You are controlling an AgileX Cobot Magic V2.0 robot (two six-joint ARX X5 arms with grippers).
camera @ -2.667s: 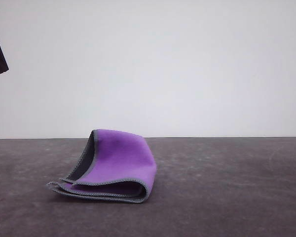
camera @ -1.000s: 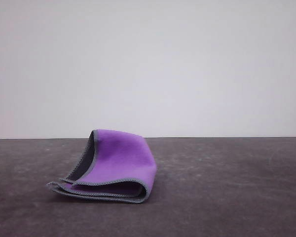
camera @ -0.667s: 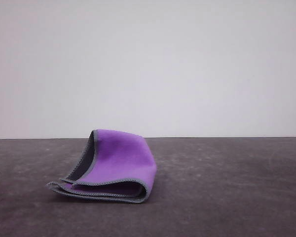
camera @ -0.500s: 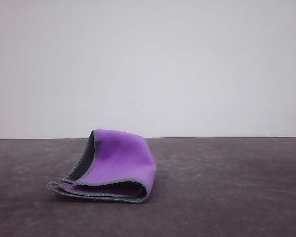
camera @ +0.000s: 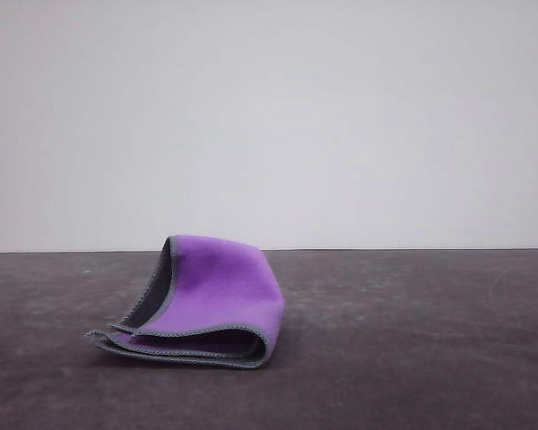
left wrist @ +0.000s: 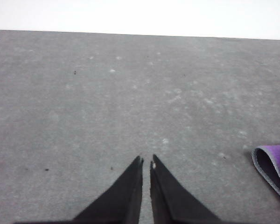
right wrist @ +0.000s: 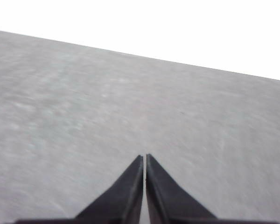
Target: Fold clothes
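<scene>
one cloth [camera: 217, 291] (folded), two tools [left wrist: 146, 162] [right wrist: 145, 156], one table [camera: 412, 340]

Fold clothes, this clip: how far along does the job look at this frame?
Done: the cloth lies folded in layers on the table, purple face up, grey edges stacked. In hand: nothing; the left gripper and right gripper are both shut and empty over bare table. Left: the upper layer bulges, so perhaps a flattening press.

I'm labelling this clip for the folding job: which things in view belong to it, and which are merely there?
Belongs to the job:
- purple and grey cloth, lying folded
- left gripper, shut
- right gripper, shut

Just there:
- dark table
- white wall
</scene>
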